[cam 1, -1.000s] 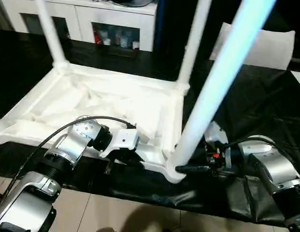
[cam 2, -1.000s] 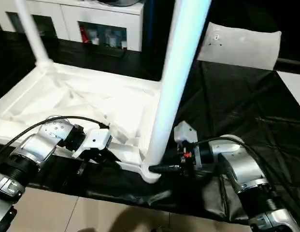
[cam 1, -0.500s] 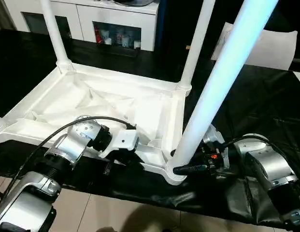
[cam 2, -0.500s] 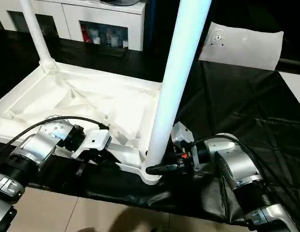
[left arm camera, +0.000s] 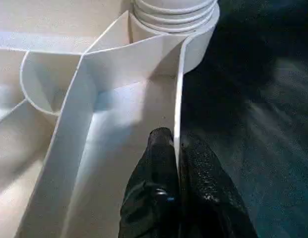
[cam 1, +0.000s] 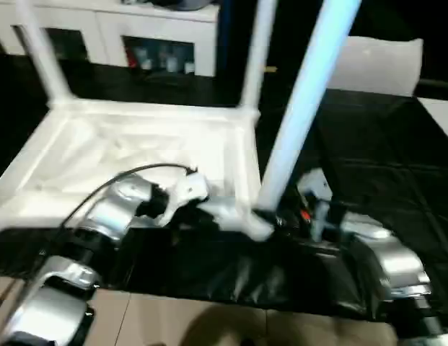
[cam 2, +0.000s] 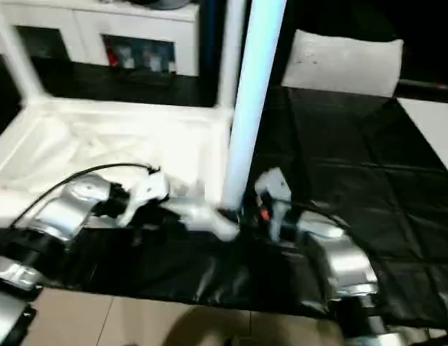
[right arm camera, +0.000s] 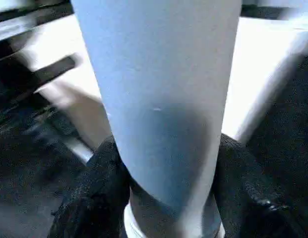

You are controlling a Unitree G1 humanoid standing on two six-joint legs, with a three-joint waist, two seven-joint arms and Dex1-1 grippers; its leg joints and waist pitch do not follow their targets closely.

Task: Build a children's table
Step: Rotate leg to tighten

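Children's table lies upside down on the black cloth – farther back than before. Left gripper still pinches its near rim; right gripper has tightened around the near leg, near its base. Behind, the white cabinet stands.

All-white table, black sheet

We see the white children's table upside down on black sheeting, ribbed underside up. Three tapered legs stand upright in corner sockets: near leg, far-right leg, far-left leg.
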